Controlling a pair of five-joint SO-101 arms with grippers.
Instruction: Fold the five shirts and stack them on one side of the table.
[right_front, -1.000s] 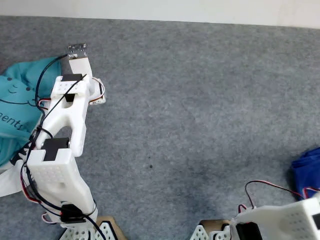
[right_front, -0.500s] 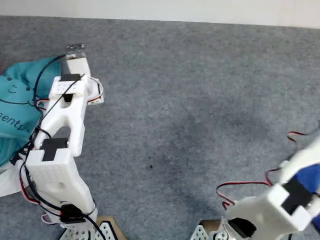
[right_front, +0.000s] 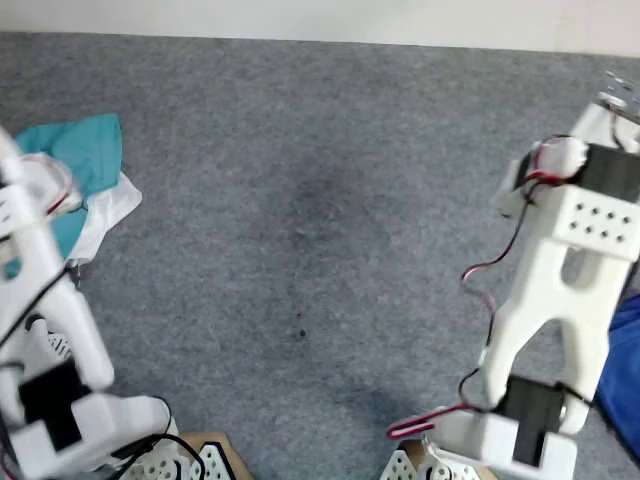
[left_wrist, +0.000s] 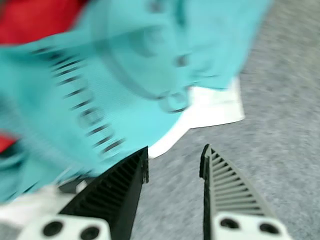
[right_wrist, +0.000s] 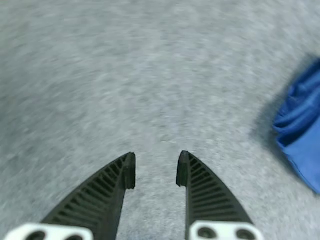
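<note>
Both grippers part open, nothing held. My left gripper (left_wrist: 175, 150) is at the edge of the teal shirt (left_wrist: 100, 90), which is heaped on a white shirt (left_wrist: 215, 107) at the left edge of the table (right_front: 320, 200). My right gripper (right_wrist: 156, 155) is over grey surface, with the blue shirt (right_wrist: 300, 130) nearby at the right edge.

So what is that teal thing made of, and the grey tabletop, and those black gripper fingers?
The teal shirt looks like soft knit cloth: it drapes in folds and carries print. The table seems covered in grey felt or low carpet, matte and speckled. The right gripper has fingers that look like black ribbed plastic.
</note>
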